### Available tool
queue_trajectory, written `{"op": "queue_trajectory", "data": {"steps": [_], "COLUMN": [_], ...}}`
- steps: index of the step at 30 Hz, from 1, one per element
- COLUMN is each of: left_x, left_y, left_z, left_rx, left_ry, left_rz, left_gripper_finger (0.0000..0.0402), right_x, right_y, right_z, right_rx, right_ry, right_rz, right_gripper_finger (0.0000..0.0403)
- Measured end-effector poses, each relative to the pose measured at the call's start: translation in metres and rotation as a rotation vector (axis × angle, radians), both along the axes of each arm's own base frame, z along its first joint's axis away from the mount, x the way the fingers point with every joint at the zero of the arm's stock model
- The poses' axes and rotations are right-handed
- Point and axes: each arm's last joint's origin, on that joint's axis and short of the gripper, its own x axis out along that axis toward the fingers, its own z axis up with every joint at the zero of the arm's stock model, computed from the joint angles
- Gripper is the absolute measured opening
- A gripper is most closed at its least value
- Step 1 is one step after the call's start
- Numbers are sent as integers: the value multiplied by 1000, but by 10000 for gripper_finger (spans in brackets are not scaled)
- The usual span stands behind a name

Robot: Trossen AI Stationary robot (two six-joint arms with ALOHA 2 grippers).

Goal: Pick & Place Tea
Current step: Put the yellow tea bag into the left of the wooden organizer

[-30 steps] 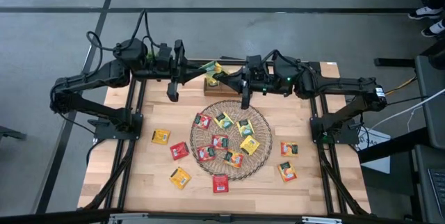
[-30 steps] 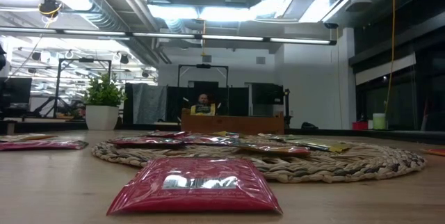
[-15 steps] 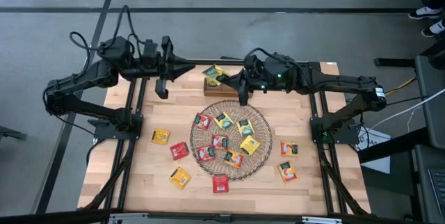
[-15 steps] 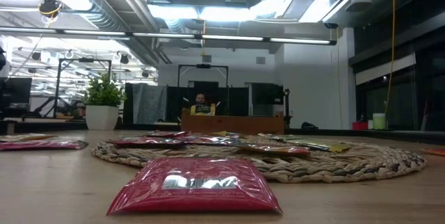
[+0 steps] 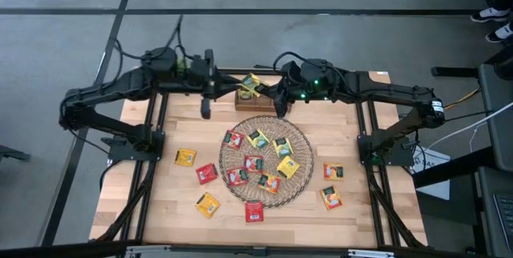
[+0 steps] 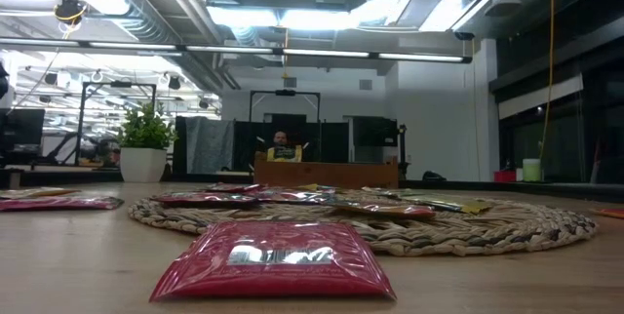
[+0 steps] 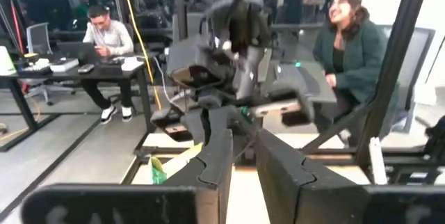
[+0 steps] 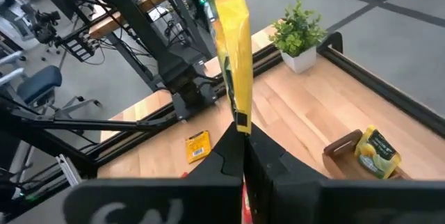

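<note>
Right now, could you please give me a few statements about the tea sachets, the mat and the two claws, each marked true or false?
1. The right claw is shut on a yellow sachet. True.
2. The round wicker mat is bare. False: several red and yellow sachets lie on it.
3. A red sachet lies on the wooden table in front of the mat, nearest the low camera. True.
4. The small wooden box sits at the table's near edge. False: it stands at the far edge, behind the mat, with a yellow sachet in it.
5. The left claw holds a red sachet. False: nothing shows between its fingers.
</note>
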Motion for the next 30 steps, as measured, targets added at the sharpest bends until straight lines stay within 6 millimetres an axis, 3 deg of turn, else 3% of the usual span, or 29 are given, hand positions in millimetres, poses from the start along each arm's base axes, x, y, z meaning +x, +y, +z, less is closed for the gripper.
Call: {"op": "queue_trajectory", "data": {"steps": [7, 16, 23, 30], "left_x": [21, 18, 29, 33], "left_y": [4, 9, 11, 11], "left_z": [-15, -13, -25, -29], "left_rx": [54, 118, 114, 99], "left_ry": [71, 125, 214, 236], "left_rz": [-3, 169, 142, 137], "left_gripper_finger": [78, 121, 176, 198], "right_x": [5, 5, 5, 5], "right_y": [0, 0, 1, 1], "right_z": [-6, -5, -4, -3], "right_rx": [18, 18, 19, -2], "right_ry": [18, 12, 2, -4], "right_rz": [22, 24, 52, 59], "right_gripper_finger": [0, 0, 0, 0]}}
